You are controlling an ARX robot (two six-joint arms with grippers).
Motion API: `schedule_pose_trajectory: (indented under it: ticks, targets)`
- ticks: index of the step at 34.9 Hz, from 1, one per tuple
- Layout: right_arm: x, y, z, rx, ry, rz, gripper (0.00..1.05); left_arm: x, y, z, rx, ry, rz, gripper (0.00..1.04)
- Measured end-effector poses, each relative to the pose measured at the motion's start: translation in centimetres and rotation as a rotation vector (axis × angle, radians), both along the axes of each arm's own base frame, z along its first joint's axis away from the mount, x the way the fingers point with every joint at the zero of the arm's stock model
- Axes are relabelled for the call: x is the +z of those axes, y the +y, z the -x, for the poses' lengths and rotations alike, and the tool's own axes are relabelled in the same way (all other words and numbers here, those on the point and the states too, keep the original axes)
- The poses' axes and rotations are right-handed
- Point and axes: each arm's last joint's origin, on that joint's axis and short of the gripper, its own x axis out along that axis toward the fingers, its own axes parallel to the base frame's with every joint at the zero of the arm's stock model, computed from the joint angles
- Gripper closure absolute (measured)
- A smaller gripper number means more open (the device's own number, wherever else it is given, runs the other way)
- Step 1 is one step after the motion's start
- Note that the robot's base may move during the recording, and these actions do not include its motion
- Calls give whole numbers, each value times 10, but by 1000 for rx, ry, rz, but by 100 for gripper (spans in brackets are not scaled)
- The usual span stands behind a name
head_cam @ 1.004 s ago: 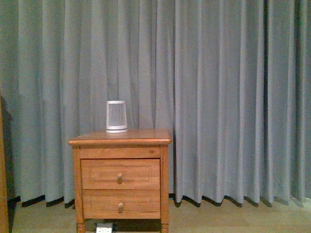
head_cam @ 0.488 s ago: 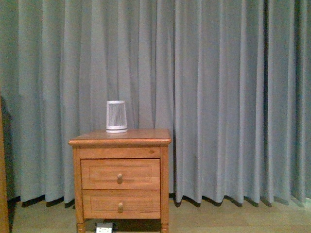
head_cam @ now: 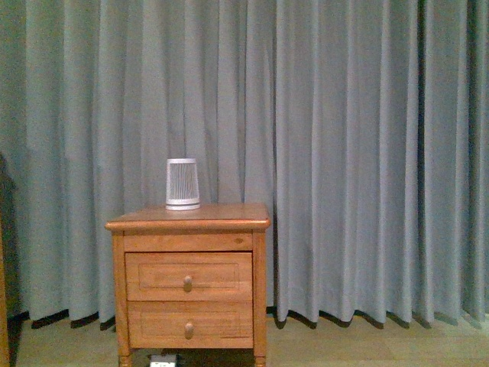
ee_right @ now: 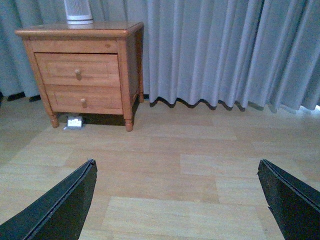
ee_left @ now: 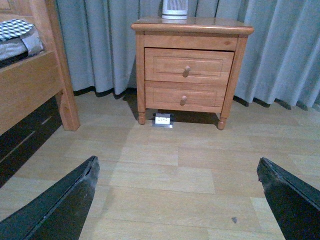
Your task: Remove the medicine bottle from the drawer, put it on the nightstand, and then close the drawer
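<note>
The orange-brown nightstand (head_cam: 188, 224) stands before the curtain at the left of the front view, and also shows in the left wrist view (ee_left: 192, 26) and right wrist view (ee_right: 80, 31). Its upper drawer (head_cam: 189, 276) (ee_left: 188, 65) (ee_right: 78, 69) is shut, round knob showing. The medicine bottle is hidden. Neither arm appears in the front view. My left gripper (ee_left: 177, 172) is open over bare floor, well short of the nightstand. My right gripper (ee_right: 177, 172) is open too, with nothing between its fingers, the nightstand far off to one side.
A white slatted cone (head_cam: 182, 184) stands on the nightstand's top. Grey curtains (head_cam: 344, 153) hang behind. A wooden bed frame (ee_left: 30, 85) is beside the nightstand. A small white box (ee_left: 163, 120) lies on the wood floor under the nightstand.
The front view has shifted slightly: the nightstand sits a touch lower and further left in the picture. Its drawers stay shut.
</note>
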Motion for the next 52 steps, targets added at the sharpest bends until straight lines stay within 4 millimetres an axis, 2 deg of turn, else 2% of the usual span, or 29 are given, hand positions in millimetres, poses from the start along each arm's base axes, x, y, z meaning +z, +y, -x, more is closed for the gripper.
schedule_pose_trajectory:
  ticks: [46,49,52]
  targets:
    - [0,0,0,-1,0,0,7,0,0,0,-3,2,2,7]
    - [0,0,0,0,0,0,7,-5,0,-4,-116,232,110,7]
    - [0,0,0,0,0,0,7,-7,-1,-13,-128,265,126,7]
